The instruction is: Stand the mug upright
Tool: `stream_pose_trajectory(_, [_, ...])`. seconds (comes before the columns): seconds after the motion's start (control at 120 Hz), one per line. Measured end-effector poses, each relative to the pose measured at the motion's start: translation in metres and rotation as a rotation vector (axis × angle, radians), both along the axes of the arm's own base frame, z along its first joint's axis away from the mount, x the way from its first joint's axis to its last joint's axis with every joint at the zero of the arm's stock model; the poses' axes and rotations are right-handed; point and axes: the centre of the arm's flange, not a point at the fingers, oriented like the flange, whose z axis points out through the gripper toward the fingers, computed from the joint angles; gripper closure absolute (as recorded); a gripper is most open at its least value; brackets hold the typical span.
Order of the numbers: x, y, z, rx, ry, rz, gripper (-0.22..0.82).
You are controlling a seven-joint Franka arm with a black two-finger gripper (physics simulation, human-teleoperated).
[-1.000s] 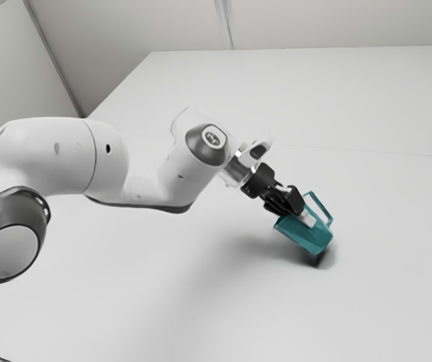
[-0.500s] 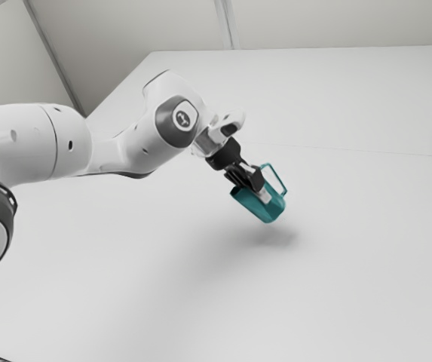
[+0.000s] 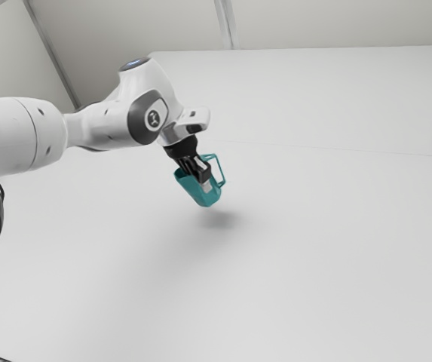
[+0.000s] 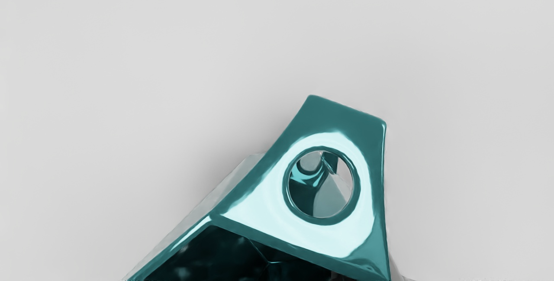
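The mug (image 3: 197, 194) hangs tilted in the gripper (image 3: 205, 182); table (image 3: 291, 279) below.

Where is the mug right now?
In the exterior view, the teal mug is tilted in the closed gripper, near the middle, raised above the table, its handle toward that view's right.

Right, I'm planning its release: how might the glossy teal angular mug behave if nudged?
The mug is probably stiff: its walls look undented in the end effector. Its glossy surface may slip. Flat facets should resist rolling, but landing this tilted, it could tip.
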Motion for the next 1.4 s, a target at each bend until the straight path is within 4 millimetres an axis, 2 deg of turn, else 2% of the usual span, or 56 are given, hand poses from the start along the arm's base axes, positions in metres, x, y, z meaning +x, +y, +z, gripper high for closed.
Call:
stream_pose_trajectory(0.35, [0.004, 0.044, -0.028, 0.168, 0.037, -0.004, 0.78])
stream_pose_trajectory(0.467, [0.005, 0.046, -0.041, 0.203, 0.054, -0.015, 0.78])
stream_pose_trajectory(0.792, [0.008, 0.053, -0.049, 0.282, 0.011, -0.021, 0.79])
stream_pose_trajectory(1.258, [0.018, 0.055, -0.072, 0.244, -0.039, 0.057, 0.78])
stream_pose_trajectory(1.292, [0.018, 0.054, -0.072, 0.242, -0.040, 0.060, 0.74])
stream_pose_trajectory(1.4, [0.019, 0.055, -0.072, 0.235, -0.042, 0.065, 0.49])
